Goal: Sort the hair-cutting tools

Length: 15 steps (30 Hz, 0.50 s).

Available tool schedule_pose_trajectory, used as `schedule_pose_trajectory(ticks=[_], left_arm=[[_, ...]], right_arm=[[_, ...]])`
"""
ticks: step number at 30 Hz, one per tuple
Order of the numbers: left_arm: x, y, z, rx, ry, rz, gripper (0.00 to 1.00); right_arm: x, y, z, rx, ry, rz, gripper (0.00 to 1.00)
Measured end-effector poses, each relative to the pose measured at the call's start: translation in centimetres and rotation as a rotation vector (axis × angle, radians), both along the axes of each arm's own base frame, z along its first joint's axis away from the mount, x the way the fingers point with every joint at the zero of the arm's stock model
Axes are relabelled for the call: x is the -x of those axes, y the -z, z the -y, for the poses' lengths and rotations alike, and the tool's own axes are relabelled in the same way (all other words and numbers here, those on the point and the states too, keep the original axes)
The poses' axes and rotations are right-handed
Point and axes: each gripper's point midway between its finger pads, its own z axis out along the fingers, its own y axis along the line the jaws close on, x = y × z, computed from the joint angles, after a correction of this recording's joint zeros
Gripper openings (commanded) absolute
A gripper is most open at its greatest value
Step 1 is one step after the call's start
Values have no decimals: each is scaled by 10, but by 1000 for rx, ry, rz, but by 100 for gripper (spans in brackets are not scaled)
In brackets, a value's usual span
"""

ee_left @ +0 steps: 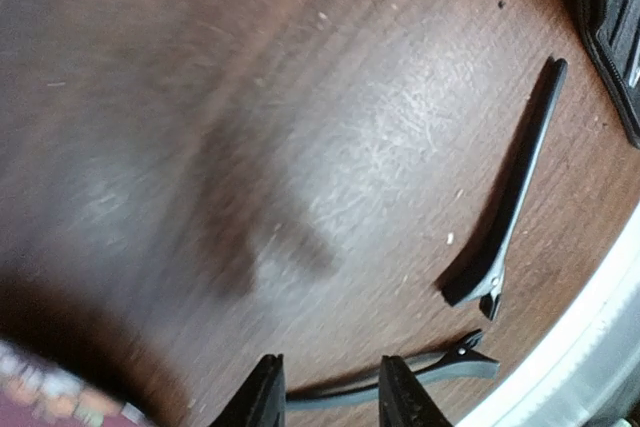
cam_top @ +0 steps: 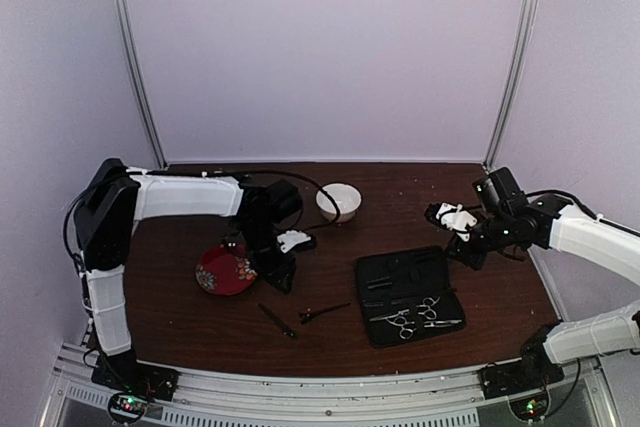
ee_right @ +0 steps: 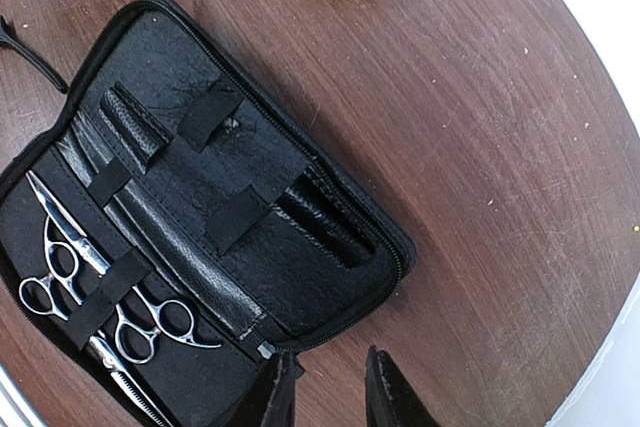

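Left of the case, two black clips are lying on the table. The left gripper is hovering over the lower clip, fingers spread and pinching nothing. That clip is lying along the closing line, so the fingers are likely risking shoving it endwise. The scissors are sitting strapped inside the case, and the right gripper is hanging spread and empty over its edge.

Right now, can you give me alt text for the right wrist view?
An open black zip case lies on the dark wooden table, with two silver scissors strapped in its lower-left half. The right gripper, open and empty, hovers by the case's edge.
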Motion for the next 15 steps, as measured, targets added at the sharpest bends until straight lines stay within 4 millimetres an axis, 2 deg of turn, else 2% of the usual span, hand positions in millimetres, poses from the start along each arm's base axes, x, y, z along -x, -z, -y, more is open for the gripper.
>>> schedule_pose_trajectory(ticks=[2, 5, 10, 15], left_arm=[[-2, -12, 0, -32, -13, 96, 36], [5, -20, 18, -44, -19, 189, 36], [41, -13, 47, -45, -16, 195, 33], [46, -7, 48, -66, -56, 181, 31]], right_arm=[[0, 2, 0, 3, -1, -6, 25], [0, 3, 0, 6, -1, -10, 25], [0, 3, 0, 8, -4, -9, 25], [0, 3, 0, 9, -6, -9, 25]])
